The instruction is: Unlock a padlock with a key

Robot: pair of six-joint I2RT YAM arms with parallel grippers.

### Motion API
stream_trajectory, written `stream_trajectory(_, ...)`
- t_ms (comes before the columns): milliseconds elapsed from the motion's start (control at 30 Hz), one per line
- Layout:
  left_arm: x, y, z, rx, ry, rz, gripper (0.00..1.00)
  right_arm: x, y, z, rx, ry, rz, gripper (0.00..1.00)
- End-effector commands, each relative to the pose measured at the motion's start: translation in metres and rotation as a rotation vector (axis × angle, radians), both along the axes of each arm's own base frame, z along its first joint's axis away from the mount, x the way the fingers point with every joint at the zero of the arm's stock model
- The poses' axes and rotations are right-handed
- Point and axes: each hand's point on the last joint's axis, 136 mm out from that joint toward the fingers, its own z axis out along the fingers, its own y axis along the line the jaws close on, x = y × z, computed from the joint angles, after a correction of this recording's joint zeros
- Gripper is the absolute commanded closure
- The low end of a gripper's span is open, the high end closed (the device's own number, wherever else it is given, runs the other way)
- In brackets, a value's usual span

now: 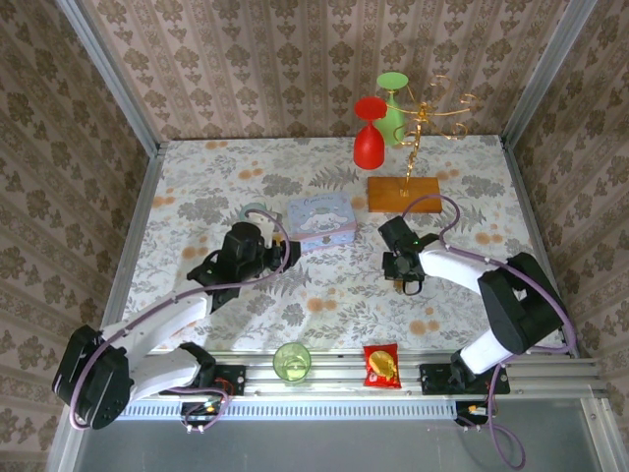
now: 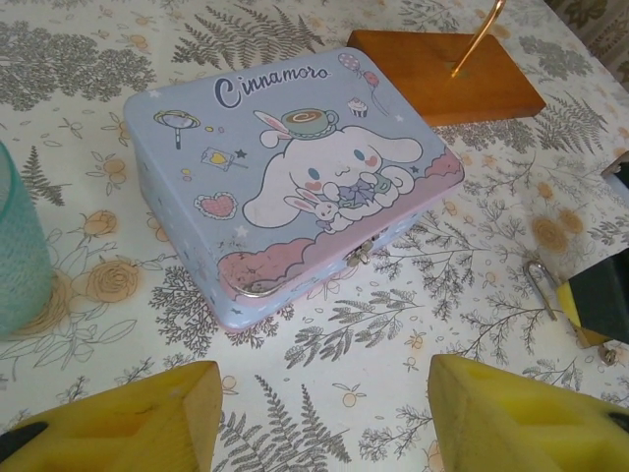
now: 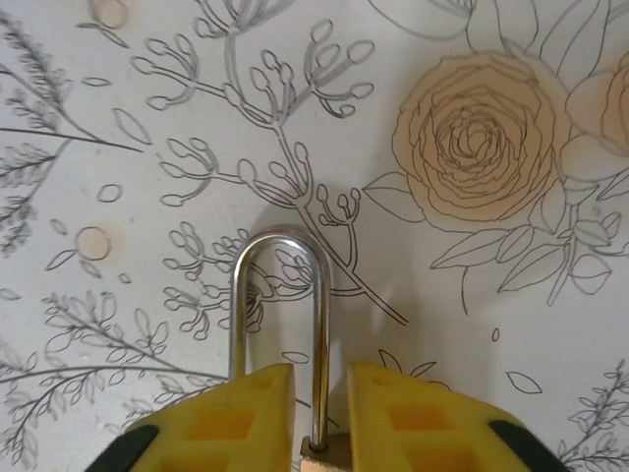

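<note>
Padlock [image 3: 320,354] lies not yet gripped under my right tool [image 3: 320,403], shackle poking out ahead, on the floral worktop [image 3: 511,295] near the blue cartoon tin [image 2: 295,167]. My left tool [image 2: 324,393] hangs spread and empty, facing that tin. I'd hold the right grip firm and level, present the keyhole end to the left arm, and feed the key in straight — a tilt could jam it or twist the lock loose.
</note>
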Motion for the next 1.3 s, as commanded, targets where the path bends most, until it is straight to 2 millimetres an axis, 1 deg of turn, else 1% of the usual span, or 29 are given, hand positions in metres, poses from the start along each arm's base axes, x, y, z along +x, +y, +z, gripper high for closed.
stream_trajectory(0, 0.003, 0.01, 0.04, 0.016, -0.082, 0.029, 0.38, 0.009, -0.006, 0.028, -0.034, -0.096, 0.015, 0.68)
stream_trajectory(33, 0.004, 0.019, 0.051, 0.038, -0.106, 0.051, 0.35, 0.015, -0.005, 0.041, -0.035, -0.14, 0.029, 0.64)
stream_trajectory(67, 0.006, 0.029, 0.059, 0.06, -0.125, 0.081, 0.3, 0.02, -0.006, 0.052, -0.04, -0.179, 0.039, 0.59)
stream_trajectory(100, 0.01, 0.044, 0.068, 0.083, -0.151, 0.134, 0.21, 0.027, -0.008, 0.073, -0.046, -0.245, 0.047, 0.53)
stream_trajectory(133, 0.015, 0.063, 0.074, 0.107, -0.178, 0.203, 0.1, 0.033, -0.014, 0.09, -0.068, -0.298, 0.048, 0.45)
stream_trajectory(167, 0.019, 0.079, 0.079, 0.12, -0.199, 0.264, 0.01, 0.038, -0.021, 0.104, -0.093, -0.345, 0.042, 0.25)
stream_trajectory(200, 0.025, 0.102, 0.08, 0.137, -0.214, 0.346, 0.0, 0.042, -0.032, 0.119, -0.131, -0.396, 0.029, 0.01)
stream_trajectory(233, 0.032, 0.124, 0.077, 0.15, -0.211, 0.415, 0.0, 0.047, -0.043, 0.131, -0.163, -0.443, 0.014, 0.0)
stream_trajectory(267, 0.038, 0.144, 0.074, 0.161, -0.202, 0.474, 0.0, 0.051, -0.053, 0.138, -0.185, -0.472, -0.001, 0.0)
stream_trajectory(333, 0.049, 0.185, 0.061, 0.195, -0.183, 0.579, 0.0, 0.057, -0.081, 0.146, -0.217, -0.509, -0.054, 0.0)
stream_trajectory(367, 0.053, 0.2, 0.055, 0.215, -0.184, 0.624, 0.0, 0.059, -0.095, 0.147, -0.235, -0.52, -0.086, 0.0)
stream_trajectory(400, 0.058, 0.217, 0.051, 0.233, -0.212, 0.679, 0.0, 0.06, -0.111, 0.146, -0.258, -0.534, -0.121, 0.0)
stream_trajectory(433, 0.06, 0.231, 0.041, 0.257, -0.218, 0.709, 0.0, 0.06, -0.127, 0.144, -0.286, -0.558, -0.161, 0.0)
stream_trajectory(500, 0.061, 0.253, 0.029, 0.318, -0.215, 0.784, 0.0, 0.059, -0.147, 0.135, -0.335, -0.611, -0.186, 0.0)
stream_trajectory(533, 0.063, 0.261, 0.022, 0.368, -0.227, 0.809, 0.0, 0.059, -0.153, 0.126, -0.348, -0.637, -0.18, 0.0)
stream_trajectory(600, 0.071, 0.265, 0.002, 0.438, -0.234, 0.8, 0.0, 0.058, -0.161, 0.11, -0.376, -0.674, -0.174, 0.0)
stream_trajectory(667, 0.08, 0.259, -0.019, 0.52, -0.227, 0.723, 0.0, 0.059, -0.166, 0.093, -0.375, -0.683, -0.176, 0.0)
stream_trajectory(733, 0.084, 0.262, -0.037, 0.569, -0.224, 0.724, 0.0, 0.062, -0.168, 0.089, -0.363, -0.656, -0.193, 0.0)
stream_trajectory(800, 0.091, 0.261, -0.05, 0.55, -0.221, 0.71, 0.0, 0.069, -0.166, 0.094, -0.329, -0.721, -0.21, 0.0)
stream_trajectory(833, 0.094, 0.259, -0.054, 0.547, -0.183, 0.698, 0.0, 0.074, -0.16, 0.095, -0.299, -0.749, -0.191, 0.0)
stream_trajectory(900, 0.104, 0.255, -0.05, 0.508, -0.228, 0.679, 0.0, 0.085, -0.151, 0.097, -0.267, -0.776, -0.144, 0.0)
stream_trajectory(967, 0.114, 0.246, -0.043, 0.428, -0.294, 0.644, 0.0, 0.094, -0.148, 0.101, -0.26, -0.818, -0.13, 0.0)
stream_trajectory(1000, 0.119, 0.241, -0.043, 0.399, -0.305, 0.622, 0.0, 0.097, -0.147, 0.103, -0.258, -0.847, -0.129, 0.0)
stream_trajectory(1033, 0.124, 0.239, -0.048, 0.395, -0.304, 0.613, 0.0, 0.099, -0.146, 0.104, -0.223, -0.877, -0.134, 0.0)
stream_trajectory(1100, 0.132, 0.241, -0.057, 0.401, -0.317, 0.621, 0.0, 0.104, -0.145, 0.087, -0.201, -0.861, -0.117, 0.0)
stream_trajectory(1133, 0.127, 0.239, -0.061, 0.389, -0.284, 0.616, 0.0, 0.107, -0.138, 0.085, -0.184, -0.865, -0.076, 0.0)
stream_trajectory(1167, 0.127, 0.242, -0.058, 0.388, -0.295, 0.632, 0.0, 0.108, -0.133, 0.081, -0.171, -0.858, -0.045, 0.0)
stream_trajectory(1200, 0.127, 0.242, -0.058, 0.386, -0.321, 0.634, 0.0, 0.11, -0.131, 0.077, -0.169, -0.854, -0.036, 0.0)
stream_trajectory(1267, 0.125, 0.237, -0.062, 0.37, -0.349, 0.606, 0.0, 0.11, -0.13, 0.076, -0.165, -0.855, -0.028, 0.0)
